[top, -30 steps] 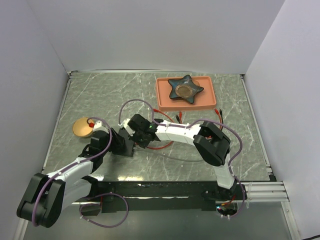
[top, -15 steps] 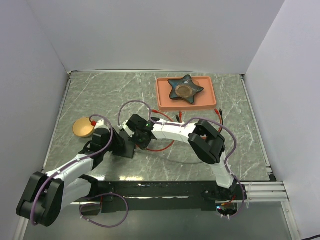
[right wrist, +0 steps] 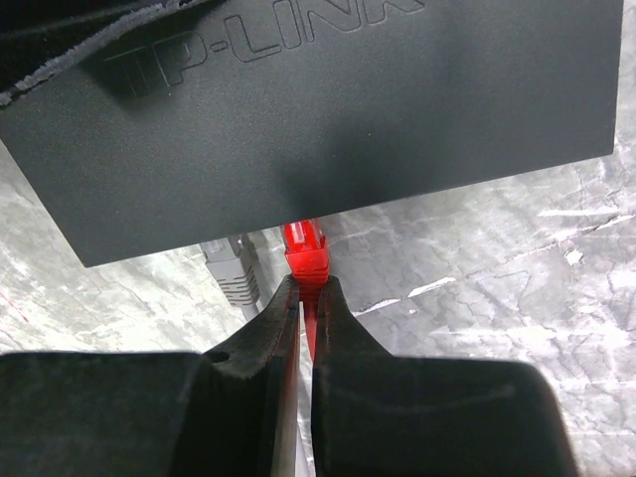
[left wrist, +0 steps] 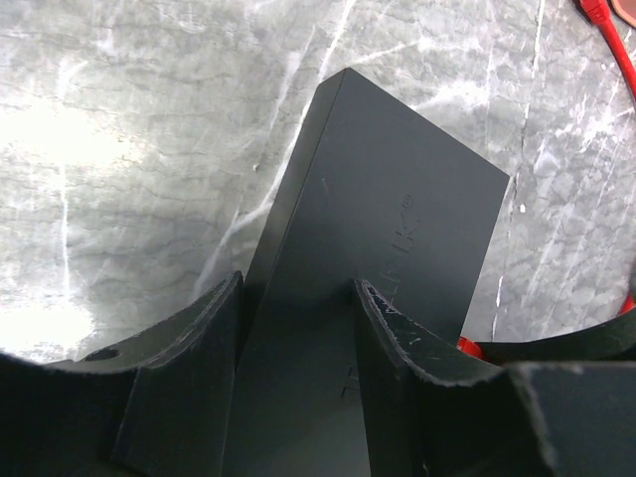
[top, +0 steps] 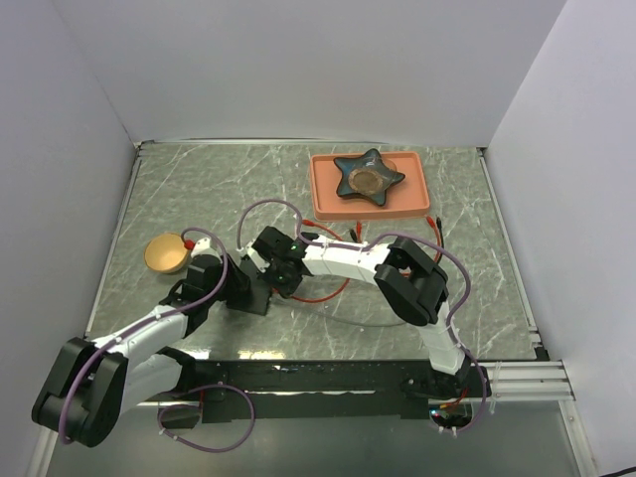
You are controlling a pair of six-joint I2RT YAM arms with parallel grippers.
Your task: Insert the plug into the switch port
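in the overhead view the switch (top: 252,295) sat left of the frame's centre on the marbled desk (top: 199,189), with both arms meeting at it. the left tool (top: 232,287) grasped the switch across its thin side; in the left wrist view its fingers (left wrist: 194,348) pressed against the black box from either side. the right tool (top: 283,277) was clenched on the rear of the red plug (right wrist: 306,246). the plug's tip touched the switch's long edge at the centre of the right wrist view, and whether it was seated could not be told. a grey plug (right wrist: 231,266) lay just left of it. a red cable (top: 323,295) ran off to the right. an orange tray (top: 320,194) holding a star-shaped dish (top: 368,177) stood upper right of centre, and a round tan disc (top: 164,254) sat at the left.
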